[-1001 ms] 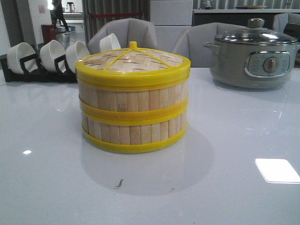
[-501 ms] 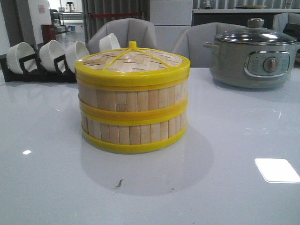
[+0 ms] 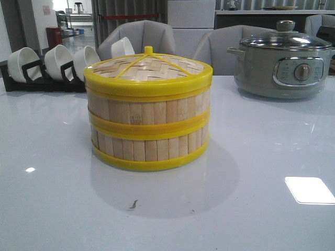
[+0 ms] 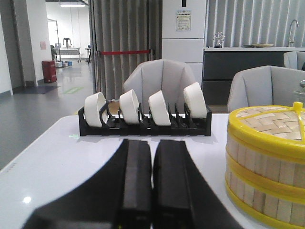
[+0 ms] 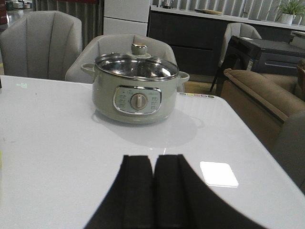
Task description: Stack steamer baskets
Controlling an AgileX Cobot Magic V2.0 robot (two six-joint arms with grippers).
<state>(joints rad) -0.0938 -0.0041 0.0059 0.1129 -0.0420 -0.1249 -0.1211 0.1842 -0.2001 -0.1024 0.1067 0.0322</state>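
Two steamer baskets [image 3: 149,130] stand stacked one on the other in the middle of the white table, bamboo-slat walls with yellow rims. A woven-bamboo lid [image 3: 148,69] with a yellow rim and knob sits on top. The left wrist view shows the same stack [image 4: 267,162] off to one side of my left gripper [image 4: 152,143], which is shut with nothing between its black fingers. My right gripper [image 5: 153,158] is shut and empty too, over bare table and facing the pot. Neither gripper shows in the front view.
A grey-green electric pot [image 3: 283,65] with a glass lid stands at the back right, also [image 5: 135,90]. A black rack of white bowls [image 3: 49,65] runs along the back left, seen again as the rack [image 4: 143,112]. Grey chairs [image 3: 146,34] stand behind the table.
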